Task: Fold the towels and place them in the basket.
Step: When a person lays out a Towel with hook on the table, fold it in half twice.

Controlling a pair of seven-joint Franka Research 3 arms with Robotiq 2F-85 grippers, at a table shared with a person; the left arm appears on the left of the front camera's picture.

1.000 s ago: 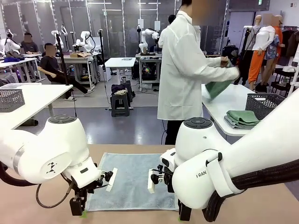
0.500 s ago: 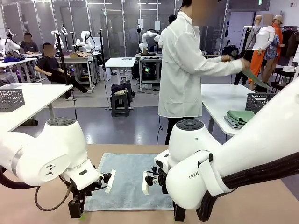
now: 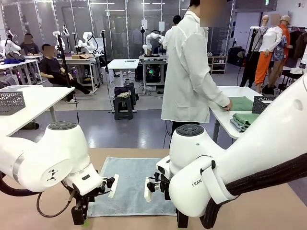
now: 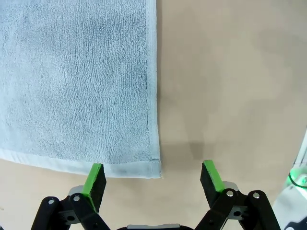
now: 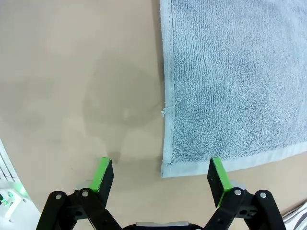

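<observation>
With jaws spread, the left gripper and right gripper hang over the flat blue-grey towel's near corners, so the fold probably starts by lowering and pinching them.

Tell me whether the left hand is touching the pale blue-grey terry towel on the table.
Cannot tell. In the left wrist view the open left hand straddles a corner of the towel, but its height above the cloth is unclear.
</observation>
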